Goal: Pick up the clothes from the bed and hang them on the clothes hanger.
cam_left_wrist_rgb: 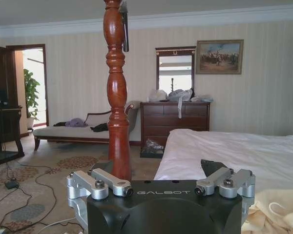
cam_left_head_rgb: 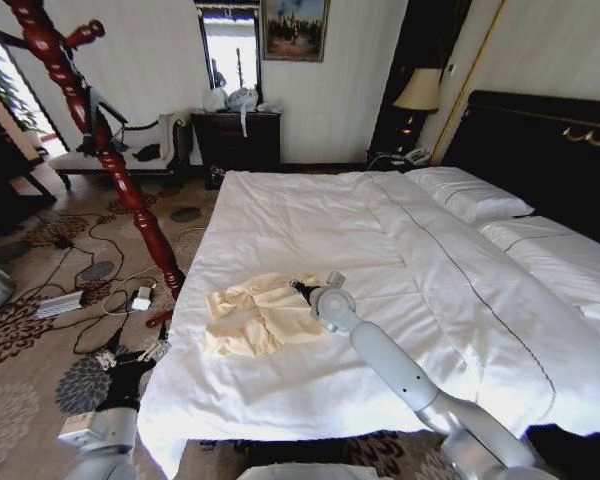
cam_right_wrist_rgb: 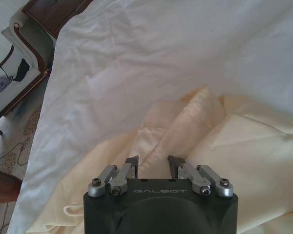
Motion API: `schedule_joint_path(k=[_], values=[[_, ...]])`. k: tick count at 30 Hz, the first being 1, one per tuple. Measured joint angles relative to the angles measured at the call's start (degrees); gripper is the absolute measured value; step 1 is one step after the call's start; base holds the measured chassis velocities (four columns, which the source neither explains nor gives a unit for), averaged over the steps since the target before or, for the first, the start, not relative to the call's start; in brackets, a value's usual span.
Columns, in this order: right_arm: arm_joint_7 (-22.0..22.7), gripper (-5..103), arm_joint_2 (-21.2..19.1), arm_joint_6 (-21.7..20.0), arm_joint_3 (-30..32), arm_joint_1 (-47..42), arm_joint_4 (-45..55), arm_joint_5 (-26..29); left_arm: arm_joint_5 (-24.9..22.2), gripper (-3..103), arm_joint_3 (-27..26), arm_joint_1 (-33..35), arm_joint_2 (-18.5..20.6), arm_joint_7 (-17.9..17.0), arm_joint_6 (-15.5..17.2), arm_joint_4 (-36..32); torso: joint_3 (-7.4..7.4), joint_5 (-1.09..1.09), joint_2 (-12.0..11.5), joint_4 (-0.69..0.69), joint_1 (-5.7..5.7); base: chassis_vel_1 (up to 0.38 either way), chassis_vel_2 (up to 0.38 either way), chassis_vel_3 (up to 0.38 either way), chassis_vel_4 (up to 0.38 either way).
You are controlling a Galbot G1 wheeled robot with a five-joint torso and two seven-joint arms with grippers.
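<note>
The clothes [cam_left_head_rgb: 252,315], a wrinkled cream-yellow garment, lie in a heap on the white duvet of the bed [cam_left_head_rgb: 380,230], near its left edge. My right gripper [cam_left_head_rgb: 302,288] reaches in from the lower right and sits at the garment's right side. In the right wrist view it [cam_right_wrist_rgb: 153,165] is partly open and closing, fingertips just over the clothes [cam_right_wrist_rgb: 244,161]. My left gripper [cam_left_head_rgb: 130,358] is held level beside the bed over the carpet, open and empty. A slim black piece that looks like the clothes hanger [cam_left_head_rgb: 98,112] hangs on a wooden coat stand.
The red-brown coat stand [cam_left_head_rgb: 120,175] rises from the floor by the bed's left side, close in front of my left gripper [cam_left_wrist_rgb: 161,175]. Cables and a power strip [cam_left_head_rgb: 60,303] lie on the carpet. A chaise [cam_left_head_rgb: 130,150] and a dark dresser [cam_left_head_rgb: 238,138] stand along the far wall.
</note>
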Motion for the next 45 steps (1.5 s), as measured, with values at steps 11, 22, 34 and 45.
schedule_joint_path(k=[11,22,34,45], values=[[-0.19,14,1.54,-0.74,-1.39,1.68,-3.58,-2.01,-0.46,100,-0.49,0.19,1.39,-0.22,0.0,0.35,0.0,0.0,0.0,0.0,0.0,0.0,0.0,0.0,0.0],[-1.69,0,-2.92,0.14,-1.97,0.28,0.76,-3.58,-1.08,100,-0.4,-0.73,1.95,-0.46,-0.05,1.89,0.0,0.01,0.0,0.01,0.0,0.0,0.0,0.0,0.0],[1.25,9,-9.15,-1.75,1.68,-4.41,10.68,0.77,-0.82,100,0.33,-1.88,1.51,-0.98,-0.19,3.15,0.0,0.01,0.0,0.0,0.0,0.0,0.0,0.0,0.0],[8.77,46,-6.67,-3.0,5.37,-8.24,15.17,10.02,-0.67,100,-0.18,-1.34,0.96,-1.32,-0.14,2.56,0.0,0.0,0.0,0.0,0.0,0.0,0.0,0.0,0.0]])
